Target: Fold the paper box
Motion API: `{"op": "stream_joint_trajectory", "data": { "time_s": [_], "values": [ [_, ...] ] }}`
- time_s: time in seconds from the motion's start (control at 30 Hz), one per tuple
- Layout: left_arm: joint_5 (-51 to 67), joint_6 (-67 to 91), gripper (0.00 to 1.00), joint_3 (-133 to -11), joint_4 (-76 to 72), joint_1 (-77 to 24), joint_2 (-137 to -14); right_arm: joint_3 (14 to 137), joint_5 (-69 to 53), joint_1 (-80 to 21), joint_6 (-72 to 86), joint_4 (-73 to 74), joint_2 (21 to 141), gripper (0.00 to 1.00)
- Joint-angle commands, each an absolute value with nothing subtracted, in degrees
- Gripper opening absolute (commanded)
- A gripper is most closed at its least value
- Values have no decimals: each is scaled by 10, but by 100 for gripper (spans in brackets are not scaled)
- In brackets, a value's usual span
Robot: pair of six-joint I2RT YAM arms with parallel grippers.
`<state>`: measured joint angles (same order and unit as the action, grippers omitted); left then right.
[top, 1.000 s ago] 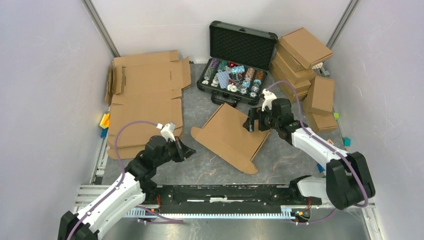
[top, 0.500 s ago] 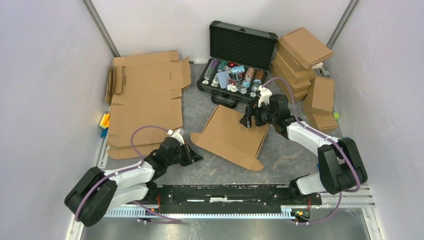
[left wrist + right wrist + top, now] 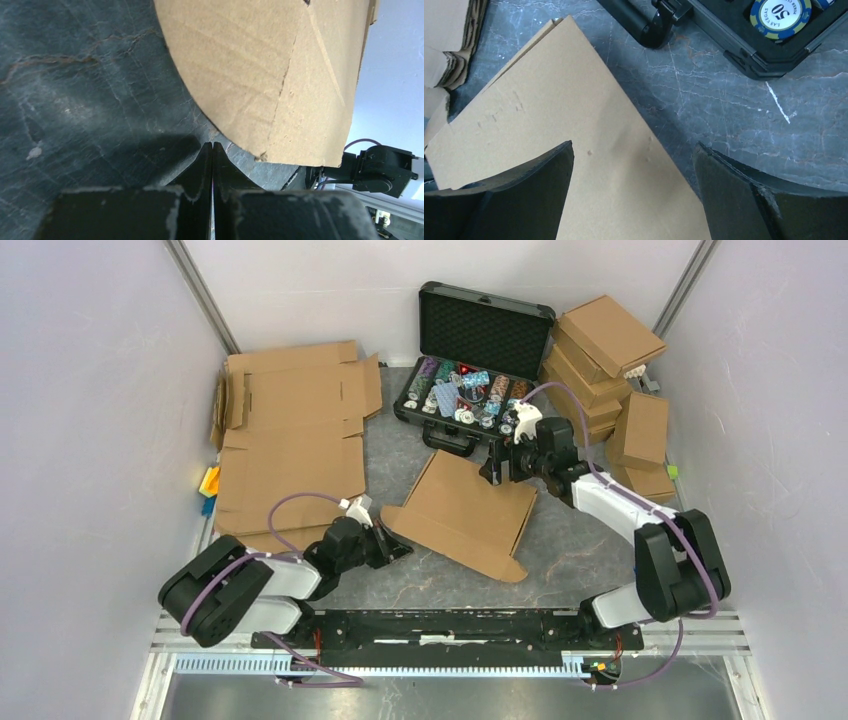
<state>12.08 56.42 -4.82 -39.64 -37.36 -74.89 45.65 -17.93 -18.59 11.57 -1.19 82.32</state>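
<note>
Drawn nearer since the earlier frame, the left claw (image 3: 212,146) is seen closed at the desk (image 3: 75,100), the paper box (image 3: 463,512) just ahead, its far edge spanned by the wide right claw (image 3: 633,146).

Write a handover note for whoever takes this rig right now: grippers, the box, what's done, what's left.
Left gripper: shut, empty, tips low by the rounded near-left flap of the paper box; contact unclear.
Right gripper: open, empty, over the box's far right corner, near the black case.
Box: lies mid-table, with neither gripper holding it.
Done: no finished box shape.
Left: probably raising the walls, tucking the flaps and closing.
</note>
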Motion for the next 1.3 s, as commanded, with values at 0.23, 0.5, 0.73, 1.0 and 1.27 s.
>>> {"op": "stream_joint_trajectory", "data": {
  "time_s": [0.23, 0.5, 0.73, 1.0, 1.27],
  "values": [
    [136, 610, 2, -49, -625, -376, -874, 449, -223, -184, 99, -12, 883, 88],
    [171, 667, 2, -61, -875, -375, -1058, 378, -294, -184, 128, -19, 835, 78],
    [178, 674, 2, -74, -892, -377, -1060, 324, -295, -185, 130, -7, 773, 76],
    [202, 688, 2, -96, -886, -377, -1045, 310, -340, -186, 145, -10, 740, 75],
    [231, 690, 2, -129, -841, -380, -1007, 299, -365, -186, 152, 5, 712, 76]
  ]
}}
